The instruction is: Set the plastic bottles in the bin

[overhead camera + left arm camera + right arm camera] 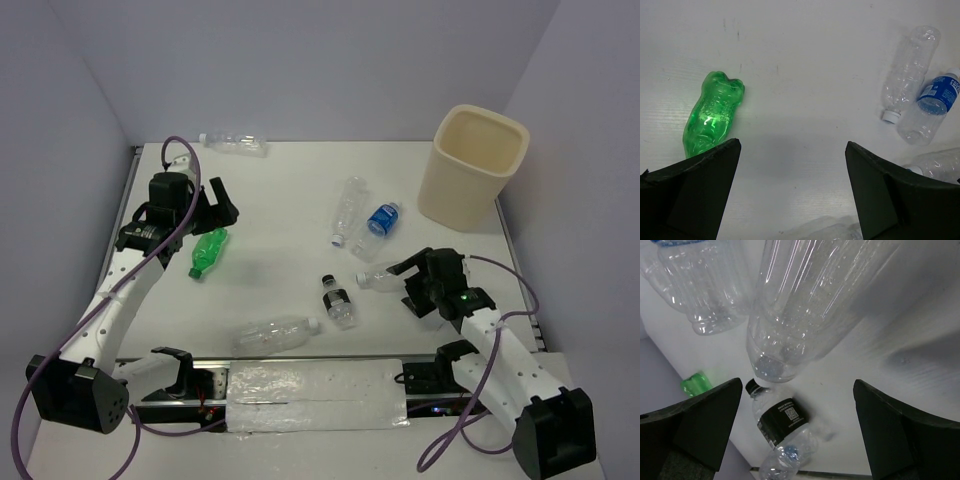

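**Currently: both claws open, no bottle gripped**

From where I stand, the left claw [207, 205] hangs above the table [290, 180] with its jaws spread fully and nothing between them. The green bottle [208, 252] lies flat on the table just beside this claw, on its near side. The left wrist camera shows the bottle off-centre, toward the left finger, with one end running under that fingertip. Its long axis runs roughly along the camera's line of sight, so it lies across the closing line of the jaws. I judge that a sideways shift to centre the bottle, then a descent, should suffice, with little wrist rotation.

The right claw [408, 278] is equally wide and also empty. A clear bottle [378, 277] lies flat directly ahead of it. In the right wrist view it is centred between the fingers, and its long axis runs away from the claw, tilted to the right. The short dark-capped bottle [338, 298] lies just beyond.

The bin [460, 190] stands upright at the far right, past the right claw and well apart from the left claw. The right arm is therefore the nearer one for depositing.
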Robot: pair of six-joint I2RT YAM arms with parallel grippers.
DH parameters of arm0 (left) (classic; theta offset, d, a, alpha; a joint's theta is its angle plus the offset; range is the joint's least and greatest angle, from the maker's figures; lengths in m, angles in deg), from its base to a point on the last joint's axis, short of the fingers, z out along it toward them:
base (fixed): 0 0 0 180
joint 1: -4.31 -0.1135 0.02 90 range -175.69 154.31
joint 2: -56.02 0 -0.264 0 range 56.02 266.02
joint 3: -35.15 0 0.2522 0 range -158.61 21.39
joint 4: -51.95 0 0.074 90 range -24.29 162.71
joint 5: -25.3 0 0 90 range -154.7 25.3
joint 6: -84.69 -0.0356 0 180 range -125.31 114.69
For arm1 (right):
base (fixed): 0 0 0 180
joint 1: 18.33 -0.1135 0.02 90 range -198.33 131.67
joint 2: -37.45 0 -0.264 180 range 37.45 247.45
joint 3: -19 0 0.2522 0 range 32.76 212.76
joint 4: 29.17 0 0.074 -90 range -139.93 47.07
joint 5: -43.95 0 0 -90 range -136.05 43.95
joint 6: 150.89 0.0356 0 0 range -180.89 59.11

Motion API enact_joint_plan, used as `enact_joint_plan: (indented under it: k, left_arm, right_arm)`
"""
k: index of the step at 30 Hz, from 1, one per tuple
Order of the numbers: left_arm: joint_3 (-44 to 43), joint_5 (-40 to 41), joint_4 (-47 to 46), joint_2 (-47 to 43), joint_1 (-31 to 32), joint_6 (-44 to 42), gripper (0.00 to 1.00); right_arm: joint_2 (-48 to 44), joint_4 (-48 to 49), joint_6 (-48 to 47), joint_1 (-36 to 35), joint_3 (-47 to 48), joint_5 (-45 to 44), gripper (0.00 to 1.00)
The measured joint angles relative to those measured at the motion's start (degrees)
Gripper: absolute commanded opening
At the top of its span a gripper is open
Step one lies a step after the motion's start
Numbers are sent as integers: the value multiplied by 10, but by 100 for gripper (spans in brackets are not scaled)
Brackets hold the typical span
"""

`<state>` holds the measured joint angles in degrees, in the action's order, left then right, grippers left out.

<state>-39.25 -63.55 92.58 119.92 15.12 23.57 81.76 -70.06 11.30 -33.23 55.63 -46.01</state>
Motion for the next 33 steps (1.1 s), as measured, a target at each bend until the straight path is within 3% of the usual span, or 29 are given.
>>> enact_joint_plan:
  k: [15,17,21,24,29,33]
  left_arm:
    - [23,-16,-1,-10,0,1,99]
    - [26,-17,-2,-12,0,1,99]
    - [31,-24,-3,-12,0,1,99]
    - [32,-25,-3,-12,0,1,99]
    - [32,-26,-3,-12,0,1,99]
    - [32,-26,-4,-12,0,1,99]
  right_arm:
    - [151,166,24,50,-19,24,100]
    - [170,186,26,52,-19,26,95]
    - [202,220,29,52,-19,22,63]
    - [210,232,28,52,-18,19,50]
    - [178,191,-4,52,-8,-12,47]
    - [108,106,-72,52,63,-47,46]
